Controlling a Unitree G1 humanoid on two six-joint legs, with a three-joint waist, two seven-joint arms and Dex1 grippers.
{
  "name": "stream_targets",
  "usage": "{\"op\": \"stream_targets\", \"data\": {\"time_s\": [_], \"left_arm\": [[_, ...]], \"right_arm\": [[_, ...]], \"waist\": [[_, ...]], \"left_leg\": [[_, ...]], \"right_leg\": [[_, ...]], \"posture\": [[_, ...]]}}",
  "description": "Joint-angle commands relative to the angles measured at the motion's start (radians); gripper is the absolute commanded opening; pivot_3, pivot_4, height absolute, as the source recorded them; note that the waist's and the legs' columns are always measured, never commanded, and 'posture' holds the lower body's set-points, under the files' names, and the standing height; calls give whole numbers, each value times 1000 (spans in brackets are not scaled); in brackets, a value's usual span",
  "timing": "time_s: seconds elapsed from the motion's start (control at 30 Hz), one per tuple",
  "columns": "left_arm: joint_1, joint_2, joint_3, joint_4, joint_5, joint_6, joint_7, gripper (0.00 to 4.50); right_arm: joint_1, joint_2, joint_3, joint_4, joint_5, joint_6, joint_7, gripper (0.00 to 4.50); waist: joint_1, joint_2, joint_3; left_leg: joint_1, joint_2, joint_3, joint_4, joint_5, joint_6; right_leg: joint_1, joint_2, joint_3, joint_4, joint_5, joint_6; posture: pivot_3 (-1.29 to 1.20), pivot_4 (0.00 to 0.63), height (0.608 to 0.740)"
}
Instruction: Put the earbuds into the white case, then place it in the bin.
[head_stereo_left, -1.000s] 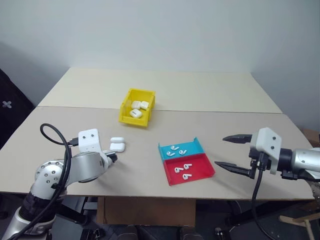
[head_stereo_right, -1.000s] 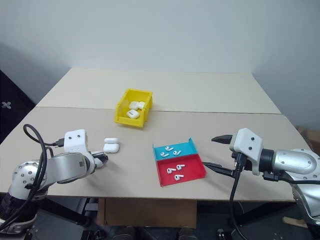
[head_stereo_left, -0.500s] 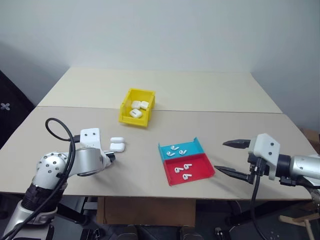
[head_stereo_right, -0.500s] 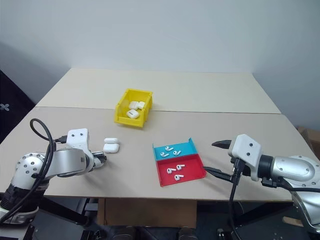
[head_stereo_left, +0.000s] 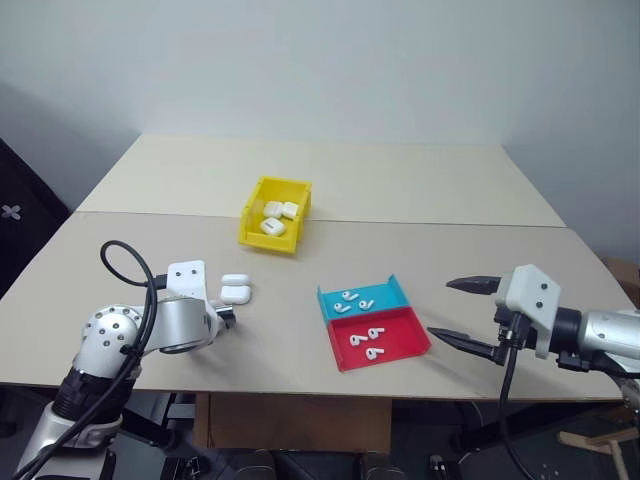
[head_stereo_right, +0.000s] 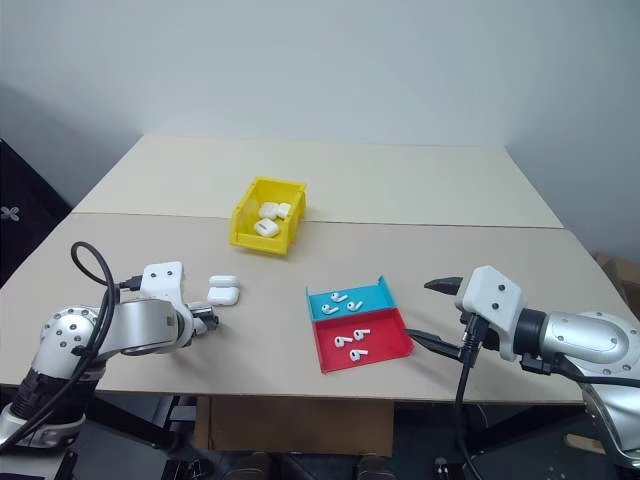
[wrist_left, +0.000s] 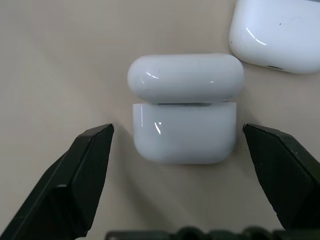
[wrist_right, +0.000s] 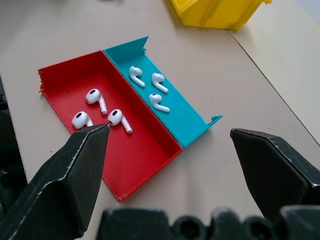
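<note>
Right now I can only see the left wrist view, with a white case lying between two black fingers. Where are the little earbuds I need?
Observer: The earbuds lie in two trays to the right of your case: three in the blue tray, three in the red tray.
Operator: Is the other end effector holding any?
Observer: No. The right end effector is open and empty, just right of the red tray.
Operator: And where's the bin?
Observer: The yellow bin stands farther back on the table, behind your case, with white cases already inside.
</note>
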Motion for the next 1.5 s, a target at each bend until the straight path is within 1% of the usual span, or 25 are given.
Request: {"op": "stream_targets", "data": {"time_s": [0.03,0.1,0.2,0.27,0.33,0.53,0.7,0.8,0.9,0.97,1.0,1.07,1.1,1.17,1.27,1.33,1.37,1.4,1.43,1.5], "left_arm": [[-2,1,14,-4,-3,5,6,4500],[0,11,6,-4,-3,5,14,4500],[3,22,5,-1,-3,7,10,3938],[0,28,-1,0,-3,11,7,3239],[-4,28,-5,4,-3,12,7,2752],[-4,39,-16,-2,-3,11,1,2749],[-34,100,-35,-40,-3,-2,-11,2749],[-31,194,-5,-67,-3,14,-74,2749],[-40,340,50,-143,-3,43,-246,2749],[-54,404,80,-184,12,54,-379,2749],[-76,428,61,-213,74,76,-423,2749],[-144,473,-56,-200,149,180,-448,2749],[-161,469,-88,-179,201,198,-453,2749],[-185,416,-89,-142,317,159,-476,2749],[-210,354,-120,-258,543,118,-653,2749],[-195,300,-118,-334,692,6,-853,2749],[-202,282,-120,-352,729,0,-903,2749],[-201,252,-99,-356,722,-9,-949,2749],[-186,232,-87,-385,774,-61,-1022,2749],[-119,211,-115,-455,1013,-262,-1170,2749]], "right_arm": [[-4,-4,-32,-28,5,1,-8,4492],[-1,-5,-36,-29,5,1,-7,4492],[6,-5,-38,-29,0,0,-9,4500],[10,-5,-39,-31,0,0,-9,4500],[9,-5,-35,-32,0,3,-11,4500],[12,-9,-29,-32,-4,15,-12,4500],[16,-19,-34,-29,-10,1,4,4500],[6,-35,-44,-26,-16,-12,19,4500],[-40,-37,-59,-31,2,1,6,4500],[-67,-36,-54,-35,2,2,3,4500],[-77,-44,-46,-40,-2,8,7,4500],[-84,-91,-35,-65,9,49,44,4500],[-82,-109,-35,-83,16,60,56,4500],[-92,-120,-36,-117,34,92,44,4500],[-105,-104,-38,-156,38,121,4,4500],[-104,-118,-29,-170,57,143,23,4500],[-104,-125,-15,-177,60,148,34,4500],[-106,-128,3,-186,61,151,38,4500],[-110,-126,19,-195,61,156,34,4500],[-117,-116,40,-202,53,159,17,4500]], "waist": [[0,0,0],[0,0,0],[0,0,0],[0,0,0],[0,0,0],[-1,0,0],[-1,0,0],[-3,-1,1],[-4,-2,1],[-3,-2,1],[-1,-2,1],[8,-1,1],[11,-1,1],[12,-1,0],[12,-3,2],[12,-3,2],[12,-3,2],[12,-3,2],[12,-3,2],[7,-3,2]], "left_leg": [[0,0,0,0,0,0],[0,0,0,0,0,0],[0,0,0,0,0,0],[0,0,0,0,0,0],[0,0,0,0,0,0],[0,0,0,0,0,0],[0,0,0,-1,0,0],[-1,0,0,-1,0,0],[-3,0,0,-2,0,0],[-8,0,1,-3,0,-1],[-8,0,0,-3,0,-1],[-9,0,0,-4,0,-1],[-9,0,1,-4,0,-1],[-9,-1,1,-6,0,-1],[-10,0,1,-7,1,-2],[-11,0,1,-7,2,-4],[-12,0,1,-7,1,-4],[-12,0,1,-7,1,-4],[-12,0,1,-7,1,-4],[-12,0,1,-7,1,-4]], "right_leg": [[0,0,0,0,0,0],[0,0,0,0,0,0],[0,0,0,-1,0,0],[0,0,0,-1,0,0],[0,0,0,-1,0,0],[0,0,0,-1,0,0],[0,0,0,-1,0,0],[-1,0,0,-2,0,1],[-4,0,0,-3,0,1],[-8,0,0,-4,1,1],[-8,0,0,-5,1,1],[-8,0,-1,-7,1,1],[-8,0,-1,-9,1,1],[-7,-1,-1,-9,1,2],[-9,0,-1,-9,2,2],[-9,0,-1,-10,5,0],[-10,0,-1,-11,5,0],[-10,0,-1,-11,5,0],[-10,0,-1,-11,5,1],[-10,0,-2,-11,7,5]], "posture": [[0,150,740],[0,150,740],[0,150,740],[0,150,740],[0,150,740],[0,150,740],[0,150,740],[0,150,740],[0,150,740],[0,150,740],[0,150,740],[0,150,740],[0,150,740],[0,150,740],[0,150,740],[0,150,740],[0,150,740],[0,150,740],[0,150,740],[0,150,740]]}}
